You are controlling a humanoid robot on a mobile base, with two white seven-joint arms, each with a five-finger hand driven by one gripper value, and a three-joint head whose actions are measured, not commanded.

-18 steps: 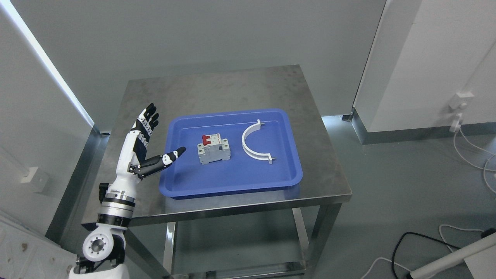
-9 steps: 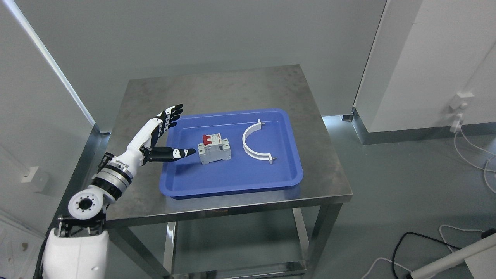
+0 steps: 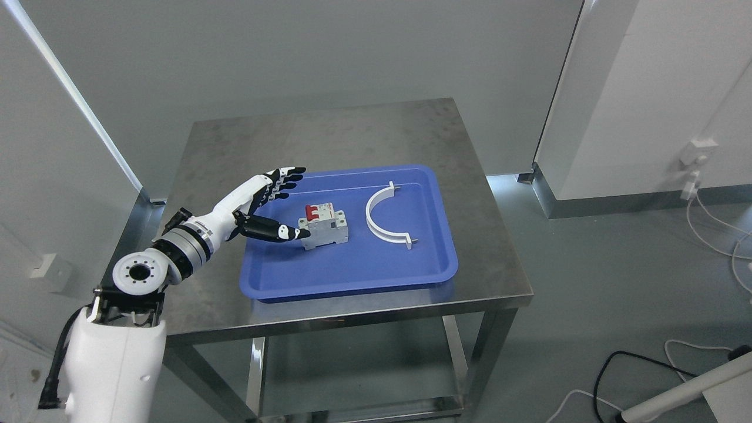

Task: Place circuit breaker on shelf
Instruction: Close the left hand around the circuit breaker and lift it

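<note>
The white-and-black robot left hand (image 3: pixel 267 200) came in from the lower left, arm stretched over the left edge of the steel bench (image 3: pixel 329 135) w/ its wrist above bare metal. Hand was released: four fingers (image 3: pixel 286 179) spread and pointing right over the blue plastic tray's (image 3: pixel 352 273) back-left corner, thumb (image 3: pixel 282 231) held apart and lower, reaching right. Thumb tip was at the left face of the grey circuit breaker w/ red toggles (image 3: pixel 322 226); touching or just short of it, can't tell from this angle. Nothing was clasped; fingers stayed above and behind the breaker, not around it.

The breaker sat in the tray, left of the tray's middle, upright on its base, red toggles on the top-left part, facing back. It wasn't lifted.

Just right of it, apart from it, lay a white plastic half-ring clamp (image 3: pixel 383 223), flat on the tray floor, open side facing right away from the breaker, ends pointing to the tray's back and front. It occupied approx. the tray's middle-right.

The tray itself sat on the bench's front half, closer to the front edge than the back, w/ bare steel showing all round, more at the back.

Beneath the benchtop a lower shelf (image 3: pixel 352 405) showed between the legs. Off the bench's right side, on the grey floor, cables (image 3: pixel 605 376) ran near the lower-right corner of the view. Right hand wasn't visible.
</note>
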